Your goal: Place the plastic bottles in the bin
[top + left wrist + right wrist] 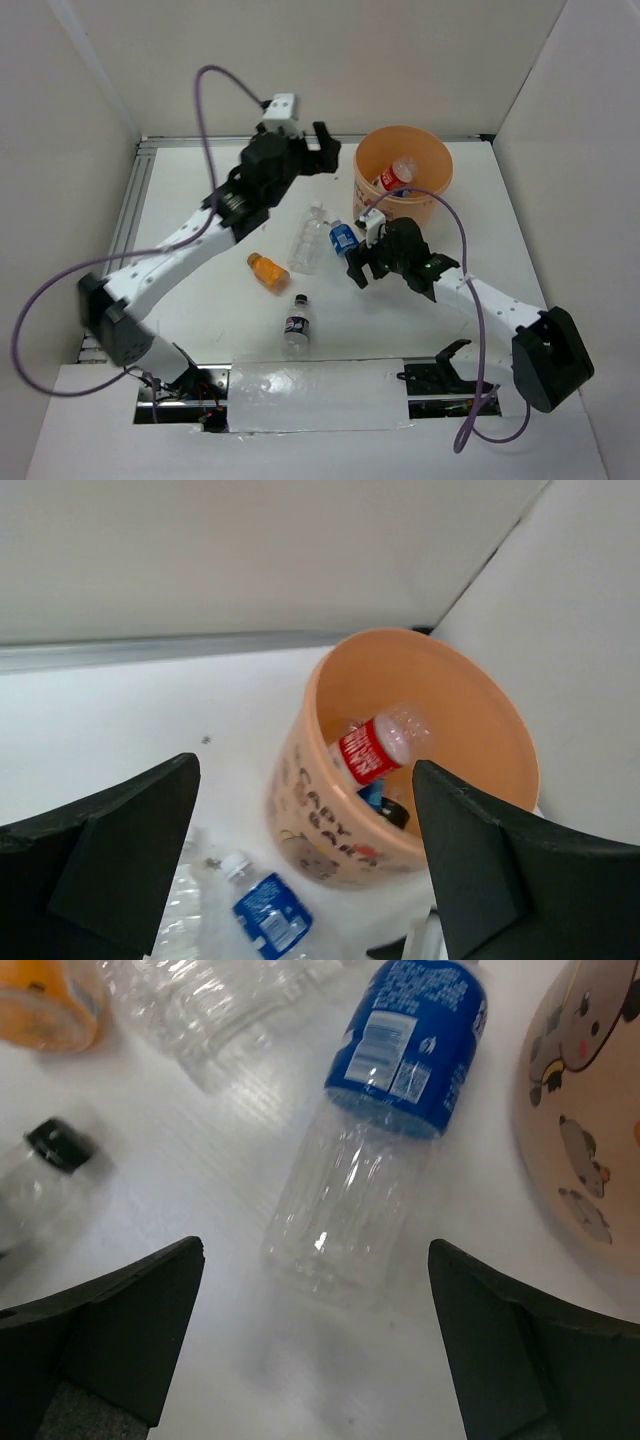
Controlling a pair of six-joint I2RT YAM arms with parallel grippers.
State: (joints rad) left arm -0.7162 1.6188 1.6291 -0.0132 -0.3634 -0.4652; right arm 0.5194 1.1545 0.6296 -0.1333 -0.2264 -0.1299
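The orange-tan bin [403,175] stands at the back right and holds a red-label bottle [394,176], also in the left wrist view [375,748], with other bottles under it. A blue-label bottle [343,239] lies beside the bin; my right gripper [365,268] is open just above it, the bottle [385,1130] lying ahead of its fingers. A clear bottle [307,240], an orange-liquid bottle [267,270] and a black-label bottle [297,325] lie on the table. My left gripper [325,150] is open and empty, raised left of the bin [420,770].
White walls enclose the table on the left, back and right. A metal rail [140,190] runs along the left edge and back. The two arm bases and a taped strip [310,390] sit at the near edge.
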